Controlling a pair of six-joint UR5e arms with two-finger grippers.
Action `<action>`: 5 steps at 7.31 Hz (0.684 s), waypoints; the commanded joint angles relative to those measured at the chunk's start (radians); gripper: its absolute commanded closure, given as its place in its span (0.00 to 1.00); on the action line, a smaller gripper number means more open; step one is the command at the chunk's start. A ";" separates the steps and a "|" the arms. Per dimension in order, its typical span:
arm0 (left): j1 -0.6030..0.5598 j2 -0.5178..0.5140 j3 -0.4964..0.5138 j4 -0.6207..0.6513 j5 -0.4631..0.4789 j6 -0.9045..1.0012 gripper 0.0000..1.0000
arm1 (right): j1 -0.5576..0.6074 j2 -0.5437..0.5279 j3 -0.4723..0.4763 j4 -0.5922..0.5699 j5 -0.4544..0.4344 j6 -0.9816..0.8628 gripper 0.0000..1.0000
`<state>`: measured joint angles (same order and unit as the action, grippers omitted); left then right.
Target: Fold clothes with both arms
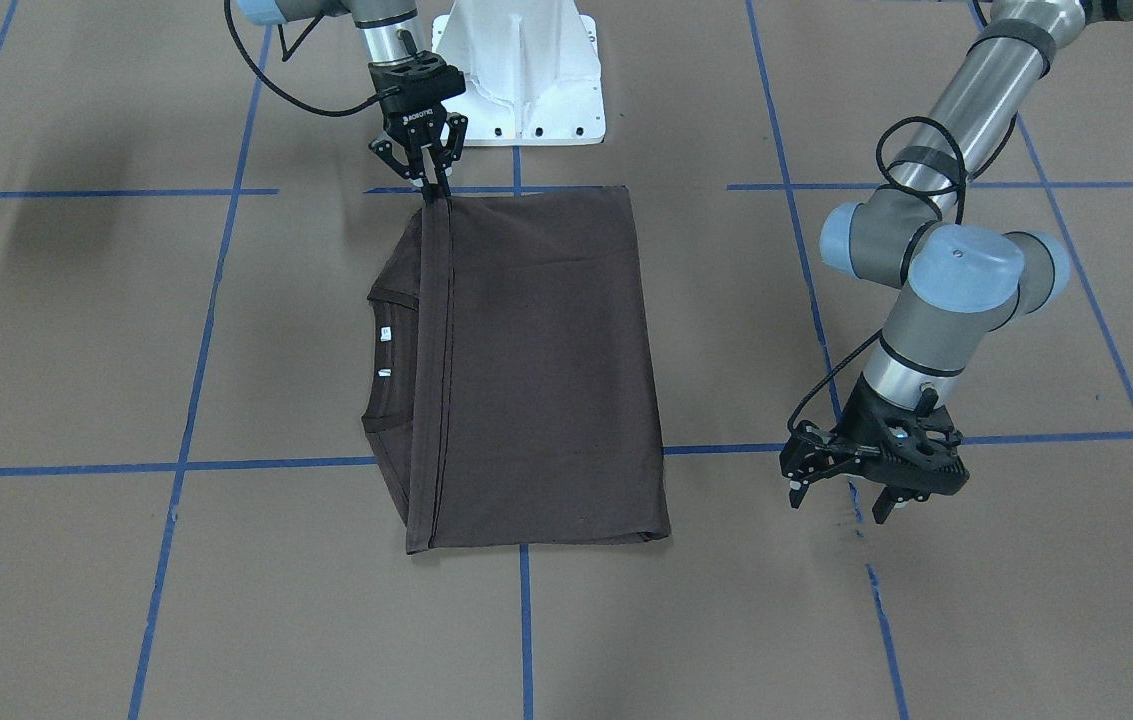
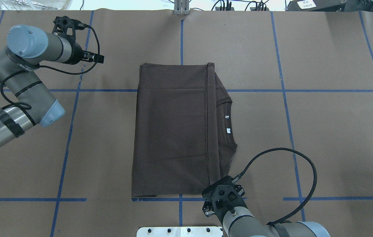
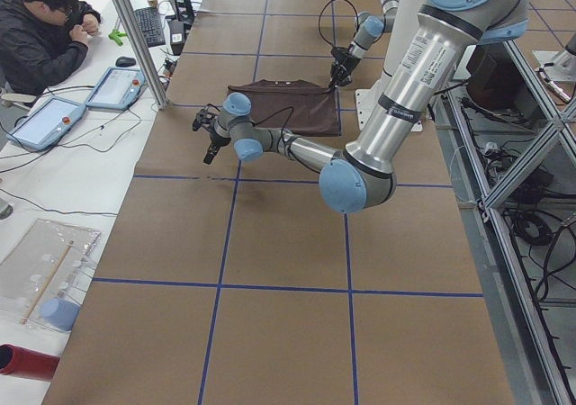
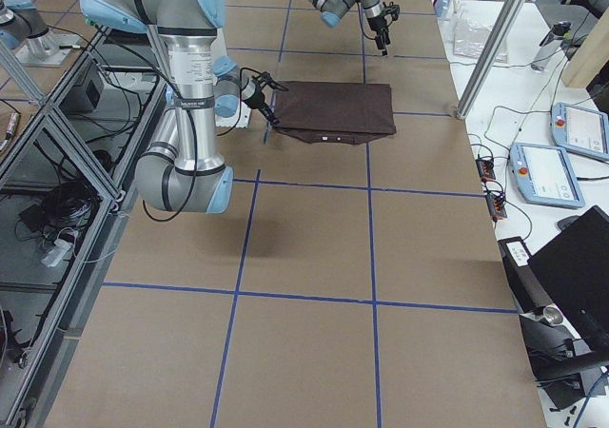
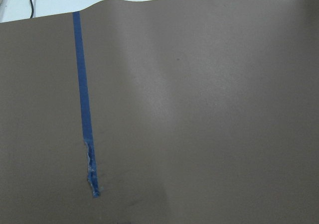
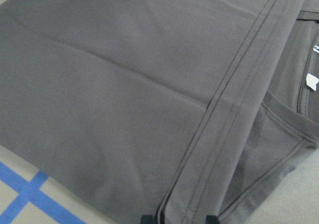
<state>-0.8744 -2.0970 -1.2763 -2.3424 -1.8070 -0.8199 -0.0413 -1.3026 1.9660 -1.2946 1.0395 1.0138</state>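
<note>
The dark brown T-shirt (image 1: 536,370) (image 2: 170,131) lies flat, folded into a rectangle, with its hem band lying over the collar (image 2: 227,121) side. At the shirt corner nearest the base, my right gripper (image 1: 433,185) (image 6: 179,218) points down. Its two fingertips (image 6: 147,218) stand slightly apart on either side of the hem, and the cloth between them is flat. My left gripper (image 1: 841,500) (image 2: 97,58) hangs open and holds nothing, above bare table well off the shirt's far corner. The left wrist view shows brown paper and blue tape.
Brown paper with blue tape lines (image 1: 526,620) covers the table. The white pedestal base (image 1: 526,70) stands just behind the shirt. A person (image 3: 45,36) sits at a side desk with tablets (image 3: 117,85), beyond the table's far edge.
</note>
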 commanded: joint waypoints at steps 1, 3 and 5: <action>0.000 0.000 0.000 0.000 0.000 -0.001 0.00 | 0.004 0.002 0.002 0.000 -0.004 0.002 1.00; 0.000 0.000 0.000 0.000 0.000 -0.001 0.00 | 0.011 -0.001 0.016 0.003 -0.006 0.020 1.00; 0.000 0.000 0.000 0.000 0.000 -0.001 0.00 | 0.009 -0.058 0.034 0.005 -0.010 0.243 1.00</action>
<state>-0.8744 -2.0970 -1.2763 -2.3424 -1.8070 -0.8207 -0.0320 -1.3287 1.9903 -1.2915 1.0324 1.1219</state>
